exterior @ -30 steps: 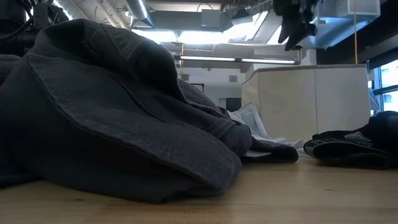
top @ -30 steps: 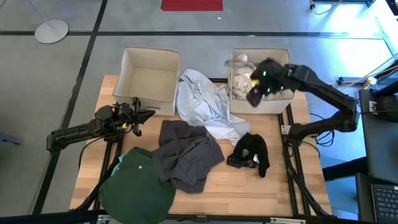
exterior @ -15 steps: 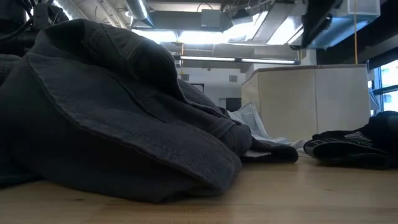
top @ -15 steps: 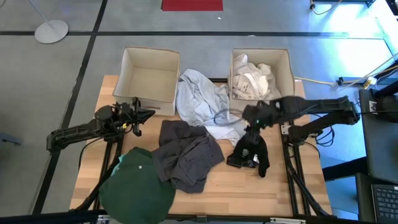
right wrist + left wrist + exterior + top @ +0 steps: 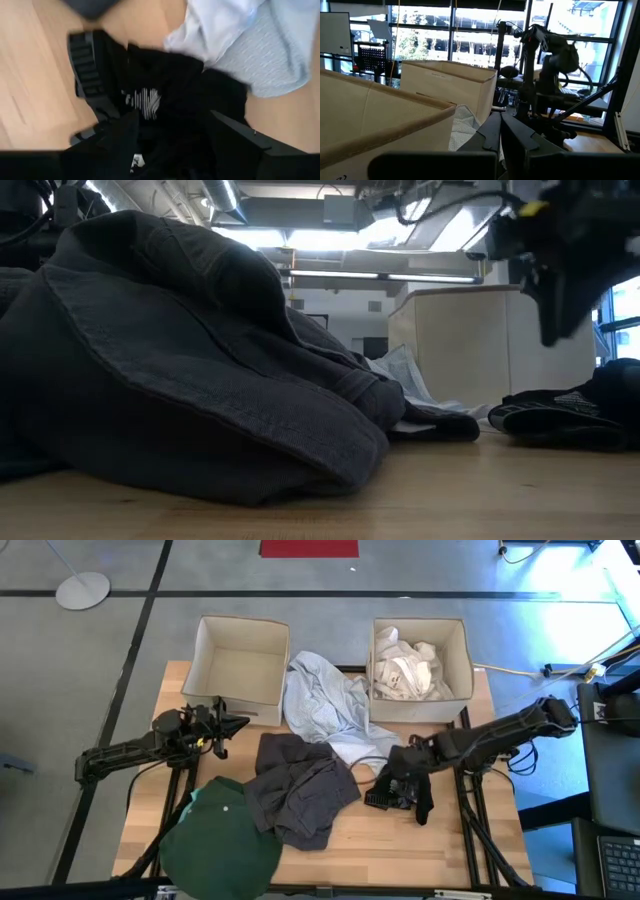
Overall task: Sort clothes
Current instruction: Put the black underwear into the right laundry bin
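My right gripper (image 5: 398,768) is open and hovers just above the black garment (image 5: 408,786), which lies on the table's right half. In the right wrist view its fingers (image 5: 122,137) stand on either side of the garment's white print (image 5: 142,100). A white garment (image 5: 405,665) lies in the right beige box (image 5: 462,640). A pale grey-blue garment (image 5: 325,705) lies between the boxes, its far part up against the box walls. A dark grey garment (image 5: 300,785) and a dark green one (image 5: 220,840) lie on the table. My left gripper (image 5: 228,725) is shut and empty beside the left box (image 5: 240,660).
The left beige box is empty. The pale grey-blue garment's near edge (image 5: 365,752) lies close to the black garment. The dark grey garment fills the front of the low view (image 5: 180,350). Bare wood shows along the table's near right (image 5: 420,850).
My right gripper has gone from above the right box toward the table's near edge and down, and now stands over the black garment. The white garment lies in the right box. The left arm has kept still.
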Tool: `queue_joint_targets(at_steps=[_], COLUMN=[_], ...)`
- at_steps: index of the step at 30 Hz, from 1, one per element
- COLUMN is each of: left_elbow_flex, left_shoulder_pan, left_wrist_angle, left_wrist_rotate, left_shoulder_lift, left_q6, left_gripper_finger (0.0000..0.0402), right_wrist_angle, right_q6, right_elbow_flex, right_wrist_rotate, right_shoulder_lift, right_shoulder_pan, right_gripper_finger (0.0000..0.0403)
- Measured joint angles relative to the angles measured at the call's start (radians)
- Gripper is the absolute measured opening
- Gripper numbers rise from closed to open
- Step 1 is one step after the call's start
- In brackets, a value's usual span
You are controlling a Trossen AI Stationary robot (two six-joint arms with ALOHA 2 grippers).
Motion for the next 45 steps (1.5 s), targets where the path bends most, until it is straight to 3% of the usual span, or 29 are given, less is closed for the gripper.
queue_joint_targets(at_steps=[9, 32, 36, 45], left_elbow_flex=[0.0, 0.0, 0.0, 0.0], left_shoulder_pan=[0.0, 0.0, 0.0, 0.0], left_wrist_angle=[-0.001, 0.0, 0.0, 0.0], left_wrist_rotate=[0.0, 0.0, 0.0, 0.0], left_shoulder_lift=[0.0, 0.0, 0.0, 0.0], left_q6=[0.005, 0.002, 0.001, 0.001], left_gripper_finger=[0.0004, 0.0004, 0.0004, 0.0004], right_wrist_angle=[0.114, 0.317, 0.322, 0.311], right_q6=[-0.012, -0.003, -0.004, -0.01], right_elbow_flex=[-0.122, -0.345, -0.356, -0.358], right_wrist_rotate=[0.049, 0.065, 0.066, 0.067], right_shoulder_lift=[0.0, 0.0, 0.0, 0.0], right_shoulder_pan=[0.064, 0.061, 0.061, 0.061], right_gripper_finger=[0.0237, 0.0233, 0.0198, 0.007])
